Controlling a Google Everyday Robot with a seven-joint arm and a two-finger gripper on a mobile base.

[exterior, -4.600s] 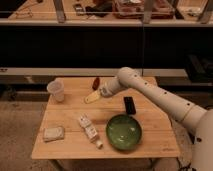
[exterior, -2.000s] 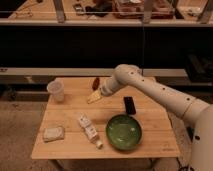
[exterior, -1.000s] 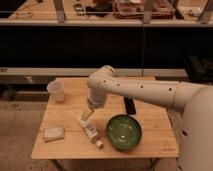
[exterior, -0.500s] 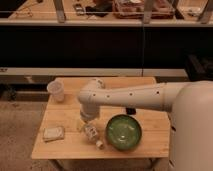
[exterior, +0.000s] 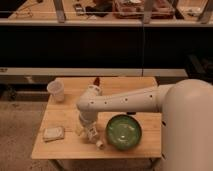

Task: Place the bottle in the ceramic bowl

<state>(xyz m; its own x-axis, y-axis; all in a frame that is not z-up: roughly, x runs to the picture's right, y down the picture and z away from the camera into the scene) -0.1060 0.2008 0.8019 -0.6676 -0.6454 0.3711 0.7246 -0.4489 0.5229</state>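
Note:
The bottle (exterior: 94, 138) lies on its side on the wooden table (exterior: 65, 150), white cap (exterior: 99, 145) toward the front, just left of the ceramic bowl. The green ceramic bowl (exterior: 123, 131) sits on the table's front right and holds nothing. My gripper (exterior: 83, 126) hangs from the white arm (exterior: 125, 102) that reaches in from the right. It is low over the upper end of the bottle and hides part of it.
A translucent plastic cup (exterior: 56, 90) stands at the table's back left. A flat pale packet (exterior: 53, 133) lies at the front left. A small red object (exterior: 96, 80) sits at the back edge. Dark shelving stands behind the table.
My arm has swung from the table's back right toward the front left and come down over the bottle. The bottle, bowl, cup and packet have stayed in place.

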